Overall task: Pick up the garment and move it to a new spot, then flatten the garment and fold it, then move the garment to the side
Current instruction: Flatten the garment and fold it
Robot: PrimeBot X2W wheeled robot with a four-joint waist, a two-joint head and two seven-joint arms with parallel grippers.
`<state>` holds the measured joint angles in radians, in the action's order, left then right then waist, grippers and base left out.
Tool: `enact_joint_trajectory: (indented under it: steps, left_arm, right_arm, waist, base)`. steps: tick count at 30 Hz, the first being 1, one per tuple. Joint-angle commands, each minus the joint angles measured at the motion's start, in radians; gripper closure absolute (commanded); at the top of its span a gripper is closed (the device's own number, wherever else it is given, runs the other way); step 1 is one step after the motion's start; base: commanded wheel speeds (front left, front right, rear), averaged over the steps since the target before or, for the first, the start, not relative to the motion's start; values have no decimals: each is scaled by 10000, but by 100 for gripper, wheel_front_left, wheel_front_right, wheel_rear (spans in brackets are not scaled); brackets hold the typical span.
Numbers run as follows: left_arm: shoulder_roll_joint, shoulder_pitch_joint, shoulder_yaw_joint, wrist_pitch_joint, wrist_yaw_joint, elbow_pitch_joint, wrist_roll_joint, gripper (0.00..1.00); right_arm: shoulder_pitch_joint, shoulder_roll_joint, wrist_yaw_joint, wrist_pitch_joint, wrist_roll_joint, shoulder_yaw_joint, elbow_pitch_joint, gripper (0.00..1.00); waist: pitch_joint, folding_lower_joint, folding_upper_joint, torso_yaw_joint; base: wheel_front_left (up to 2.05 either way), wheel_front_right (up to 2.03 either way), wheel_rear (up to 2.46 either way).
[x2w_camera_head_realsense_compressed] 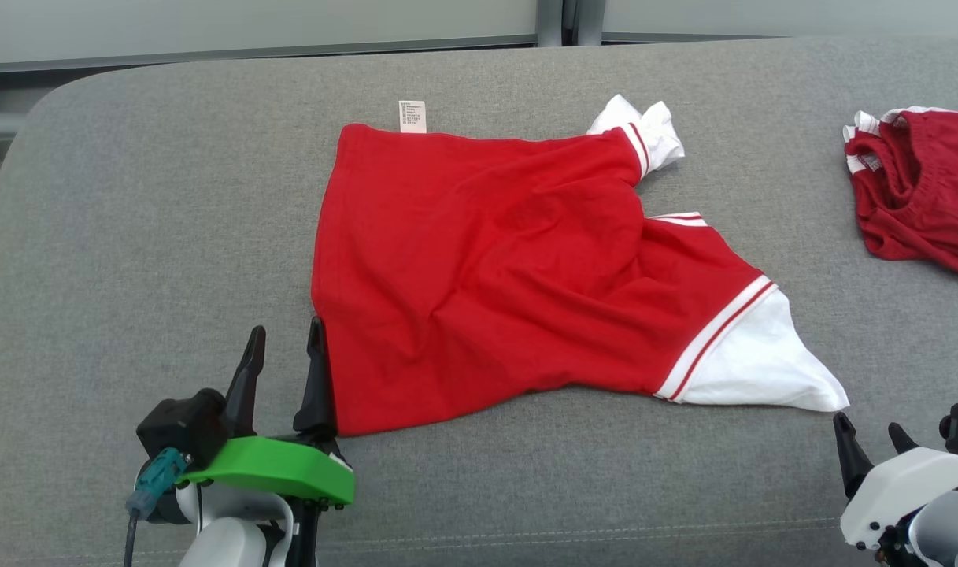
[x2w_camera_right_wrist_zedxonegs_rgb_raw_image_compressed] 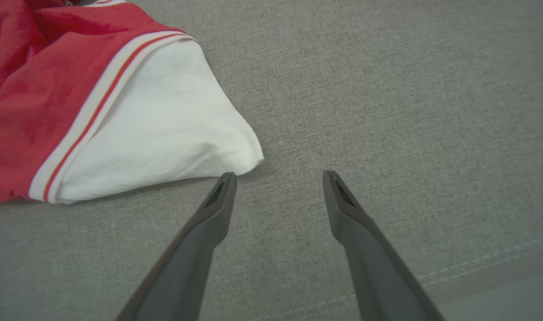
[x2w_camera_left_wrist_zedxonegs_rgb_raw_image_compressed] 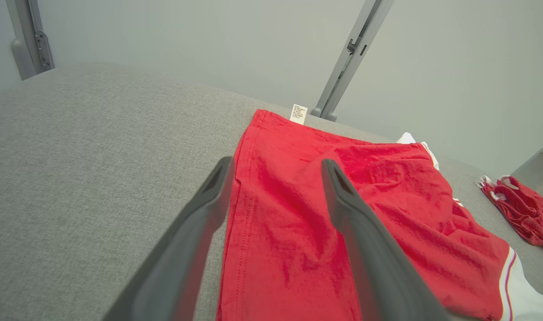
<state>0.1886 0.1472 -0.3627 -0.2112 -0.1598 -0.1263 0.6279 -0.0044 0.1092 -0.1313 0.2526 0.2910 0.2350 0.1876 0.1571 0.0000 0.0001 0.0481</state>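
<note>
Spanning the whole head view, a wide grey woven upholstered surface (x2w_camera_head_realsense_compressed: pixel 132 197) with rounded far corners serves as the work area. A red cotton short-sleeved shirt with white striped-cuff sleeves (x2w_camera_head_realsense_compressed: pixel 486 260) lies at its centre, spread out but wrinkled, hem to the robot's left and sleeves to its right. It appears to be laid out for flattening, with folding not yet begun. A second, darker red crumpled garment with white trim (x2w_camera_head_realsense_compressed: pixel 919 197) sits at the far right, well apart from the shirt and probably not part of the step in hand.

The near white sleeve (x2w_camera_head_realsense_compressed: pixel 762 362) tapers to a point toward the right gripper (x2w_camera_head_realsense_compressed: pixel 867 424). Its jaws stand apart with nothing between them, and in the right wrist view one fingertip lies just beside the sleeve tip. The left gripper (x2w_camera_head_realsense_compressed: pixel 286 327) is likewise spread wide and holds nothing. In the left wrist view its fingers straddle the hem edge, one over bare upholstery and one over red cloth. The left gripper is clear of the fabric; whether the right one touches it cannot be told. This placement at opposite ends suits pulling the cloth taut. The far sleeve (x2w_camera_head_realsense_compressed: pixel 652 130) is bunched upward. A small white care label (x2w_camera_head_realsense_compressed: pixel 412 116) projects past the far edge.

Bare upholstery lies to the left, in front and beyond, the left being widest. The near seam marks the front limit.
</note>
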Motion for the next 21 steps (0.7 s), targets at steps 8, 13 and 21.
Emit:
enact_joint_trajectory:
  steps: [8, 13, 21]
  left_arm:
    - [4, -462, -291, 18, -149, 451, -235, 0]
    - [50, -574, -346, 70, -238, 591, -259, 0]
    - [402, -904, -373, 204, -437, 605, -390, 0]
  right_arm:
    - [464, -194, 11, -598, -175, 295, -1567, 0]
    - [113, -301, 11, -916, -453, -118, -2411, 0]
    - [-451, -288, 8, -1598, -827, -1221, -2747, 0]
  waist:
    - [-13, 0, -1, -348]
    - [-285, 0, -1, -470]
    - [-1087, 0, -1, -390]
  base:
    - [0, 0, 0]
    - [0, 0, 0]
    - [0, 0, 0]
